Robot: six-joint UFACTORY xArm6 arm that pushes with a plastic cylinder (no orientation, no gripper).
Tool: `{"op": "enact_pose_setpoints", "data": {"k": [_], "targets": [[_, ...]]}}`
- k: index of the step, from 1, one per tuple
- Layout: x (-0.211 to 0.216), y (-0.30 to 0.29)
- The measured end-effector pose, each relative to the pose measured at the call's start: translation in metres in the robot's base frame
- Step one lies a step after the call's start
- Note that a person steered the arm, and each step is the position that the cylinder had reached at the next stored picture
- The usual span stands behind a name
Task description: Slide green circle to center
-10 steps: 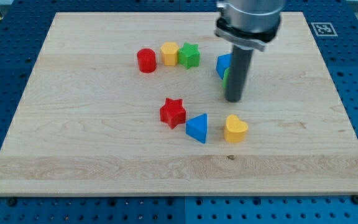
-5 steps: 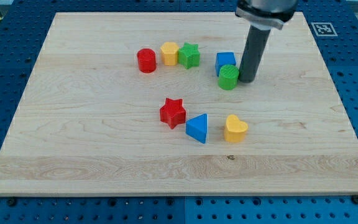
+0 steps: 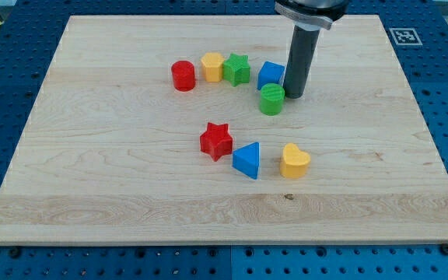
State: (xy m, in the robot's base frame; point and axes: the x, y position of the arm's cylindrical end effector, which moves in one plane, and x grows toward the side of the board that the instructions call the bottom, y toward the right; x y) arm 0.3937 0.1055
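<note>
The green circle (image 3: 271, 99) is a small green cylinder on the wooden board (image 3: 115, 179), right of the board's middle and toward the view's top. My tip (image 3: 294, 96) stands on the board right against the cylinder's right side. A blue block (image 3: 271, 75) sits just above the green circle, touching or nearly touching it, and left of the rod.
A red cylinder (image 3: 183, 75), a yellow block (image 3: 211, 67) and a green star (image 3: 237, 69) stand in a row at the upper middle. A red star (image 3: 216, 141), a blue triangle (image 3: 247, 159) and a yellow heart (image 3: 295, 161) lie below the green circle.
The rod has swung from the green circle's front to its right side, then moved left, pushing the green circle and the blue block a little to the view's left.
</note>
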Motion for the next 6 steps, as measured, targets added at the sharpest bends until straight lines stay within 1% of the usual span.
{"op": "enact_pose_setpoints", "data": {"k": [2, 6], "targets": [[-0.009, -0.007], [-0.009, -0.021]]}}
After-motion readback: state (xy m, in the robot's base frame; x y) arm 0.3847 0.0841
